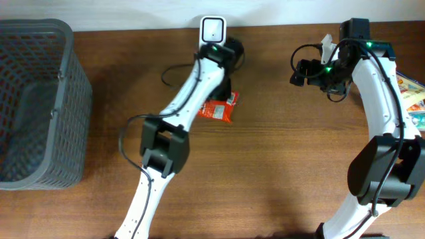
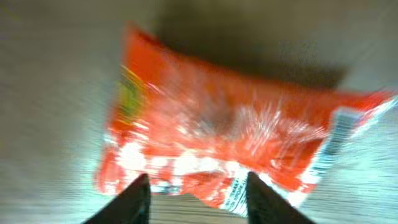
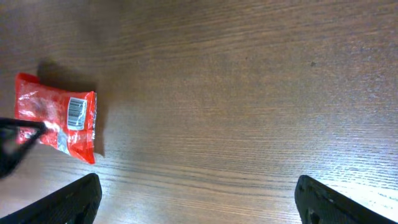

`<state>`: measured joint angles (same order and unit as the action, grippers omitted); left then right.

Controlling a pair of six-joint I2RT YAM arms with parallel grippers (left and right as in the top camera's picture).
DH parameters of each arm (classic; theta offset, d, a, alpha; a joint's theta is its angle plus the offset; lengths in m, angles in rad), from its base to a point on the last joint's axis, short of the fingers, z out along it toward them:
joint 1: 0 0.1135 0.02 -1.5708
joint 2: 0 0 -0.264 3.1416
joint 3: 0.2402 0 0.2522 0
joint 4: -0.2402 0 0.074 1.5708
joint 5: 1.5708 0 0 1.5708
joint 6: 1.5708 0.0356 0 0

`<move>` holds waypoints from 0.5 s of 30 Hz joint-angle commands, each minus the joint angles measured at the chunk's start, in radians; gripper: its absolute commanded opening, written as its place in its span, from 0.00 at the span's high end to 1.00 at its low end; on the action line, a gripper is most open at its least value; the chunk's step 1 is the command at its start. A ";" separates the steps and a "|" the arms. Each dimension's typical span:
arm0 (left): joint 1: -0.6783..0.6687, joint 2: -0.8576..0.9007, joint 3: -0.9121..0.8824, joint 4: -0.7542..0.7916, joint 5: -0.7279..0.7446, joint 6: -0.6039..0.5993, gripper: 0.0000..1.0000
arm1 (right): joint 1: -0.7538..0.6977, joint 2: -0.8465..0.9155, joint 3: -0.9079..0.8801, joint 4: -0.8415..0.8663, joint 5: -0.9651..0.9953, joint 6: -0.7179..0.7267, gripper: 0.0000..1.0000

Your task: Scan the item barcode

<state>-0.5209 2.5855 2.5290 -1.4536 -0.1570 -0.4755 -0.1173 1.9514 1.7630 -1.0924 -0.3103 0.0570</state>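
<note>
Left gripper [image 2: 196,194] is over mid table [image 1: 285,153], pointing down at the red packet [image 2: 230,124]. Its fingers [image 2: 134,200] stand partly apart, a moderate gap, with the packet's near edge right at the tips. The left wrist view is blurred, so we can't tell if the tips touch the packet. It looks loose, not pinched.

In the overhead view the packet [image 1: 218,110] lies on the table, partly under the left arm, in front of the white scanner [image 1: 212,30]. The scanner stands at the back edge of the table, near the packet but apart from it.

In the right wrist view we see the packet [image 3: 59,121] flat on the wood with a shadow behind it. Its barcode [image 3: 76,112] faces up, at the end away from the left arm's dark finger.

Right gripper [image 3: 198,183] is up over the right side of the table, well apart from the packet. Its fingers [image 3: 74,199] are spread wide with only bare wood showing between them.

A grey mesh basket [image 1: 73,99] sits at the left edge of the table, well apart from the packet. Some colourful items [image 1: 412,99] poke in at the right edge, by the right arm, mostly cut off.
</note>
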 commanded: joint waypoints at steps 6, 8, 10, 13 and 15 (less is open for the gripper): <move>0.268 -0.139 0.119 -0.106 -0.093 0.073 0.01 | -0.001 0.001 -0.004 0.000 0.009 0.011 0.02; 0.285 -0.139 0.119 -0.114 -0.064 0.073 0.01 | -0.001 0.001 -0.004 0.000 0.009 0.011 0.01; 0.286 -0.139 0.119 -0.114 -0.064 0.073 0.01 | -0.001 0.001 -0.004 0.000 0.009 0.011 0.01; 0.286 -0.139 0.119 -0.114 -0.064 0.073 0.01 | -0.001 0.001 -0.004 0.000 0.009 0.011 0.01; 0.286 -0.139 0.119 -0.114 -0.064 0.073 0.01 | -0.001 0.001 -0.004 0.035 -0.016 0.013 0.01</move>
<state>-0.2352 2.4500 2.6457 -1.5669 -0.2317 -0.4110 -0.1173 1.9514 1.7630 -1.0908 -0.3107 0.0578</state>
